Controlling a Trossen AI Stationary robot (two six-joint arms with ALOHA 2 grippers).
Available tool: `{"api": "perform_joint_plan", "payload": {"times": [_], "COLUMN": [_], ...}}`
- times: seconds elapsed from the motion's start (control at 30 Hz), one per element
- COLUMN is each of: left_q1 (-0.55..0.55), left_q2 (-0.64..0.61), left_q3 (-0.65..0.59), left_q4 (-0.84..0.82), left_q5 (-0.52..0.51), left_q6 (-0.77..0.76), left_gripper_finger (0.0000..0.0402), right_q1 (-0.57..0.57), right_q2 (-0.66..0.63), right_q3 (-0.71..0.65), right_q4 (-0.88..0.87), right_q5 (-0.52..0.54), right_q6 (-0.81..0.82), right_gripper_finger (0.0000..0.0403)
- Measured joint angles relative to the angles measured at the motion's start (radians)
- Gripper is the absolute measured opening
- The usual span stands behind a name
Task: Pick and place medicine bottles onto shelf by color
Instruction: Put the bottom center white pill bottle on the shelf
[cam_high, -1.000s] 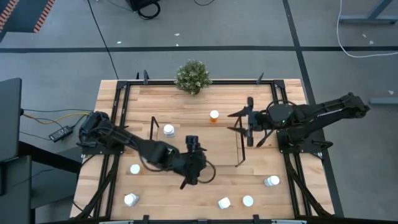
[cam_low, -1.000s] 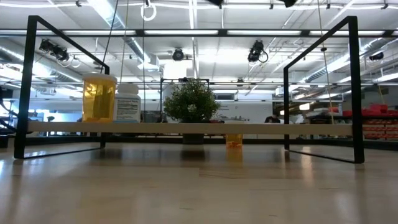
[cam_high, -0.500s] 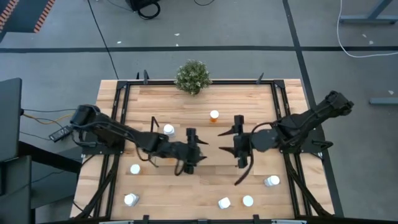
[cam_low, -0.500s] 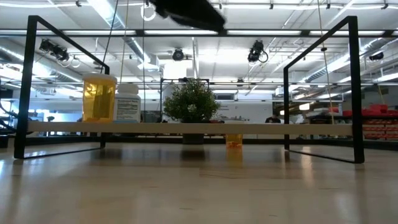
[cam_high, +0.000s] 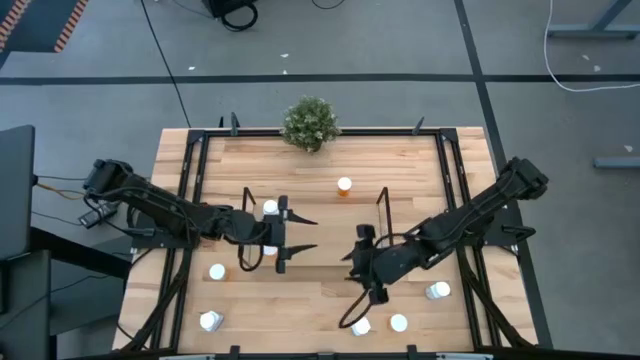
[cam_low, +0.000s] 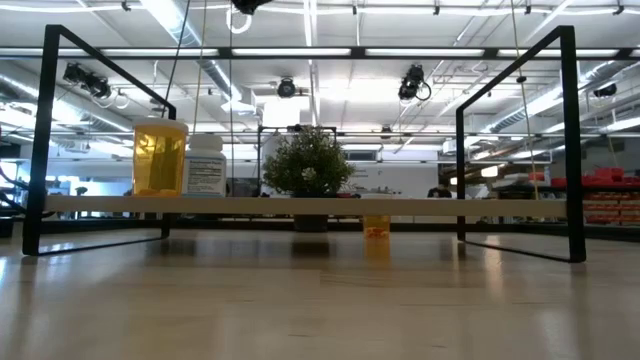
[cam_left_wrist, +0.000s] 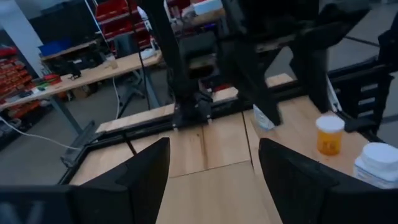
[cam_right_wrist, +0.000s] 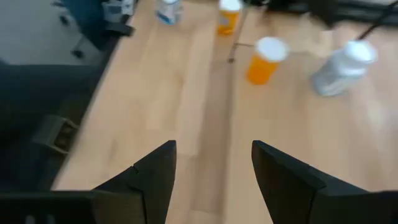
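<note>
left gripper (cam_left_wrist: 214, 146) hangs over the left end of the shelf (cam_high: 382, 228), its two fingers spread wide with nothing between them. right gripper (cam_right_wrist: 214, 149) is just in front of the shelf's right end, over bare table (cam_high: 320, 160), its two fingers also parted and empty. from above, eight white caps of medicine bottles (cam_high: 217, 271) can be counted: five loose on the table's near part, two on the shelf by the left gripper, and one orange bottle (cam_high: 345, 186) standing alone behind the shelf. the level view shows two bottles on the deck's left end, an orange-bodied one (cam_low: 160, 157) touching a whitish one (cam_low: 205, 165). one small plant (cam_high: 309, 123) sits at the far edge.
</note>
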Motion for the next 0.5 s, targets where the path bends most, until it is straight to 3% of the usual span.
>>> {"api": "perform_joint_plan", "payload": {"times": [0.2, 0.5], "left_q1": [-0.016, -0.057], "left_q2": [-0.017, -0.017], "left_q3": [0.063, 0.147], "left_q4": [-0.038, -0.162], "left_q5": [0.000, -0.002], "left_q6": [-0.008, -0.059], "left_gripper_finger": [0.0253, 0.0253], "right_q1": [0.040, 0.111], "right_q2": [0.145, 0.421], "right_q3": [0.211, 0.603], "right_q4": [-0.203, -0.562], "right_q5": [-0.077, -0.096], "right_q6": [0.070, 0.132], "right_gripper_finger": [0.0217, 0.0216]}}
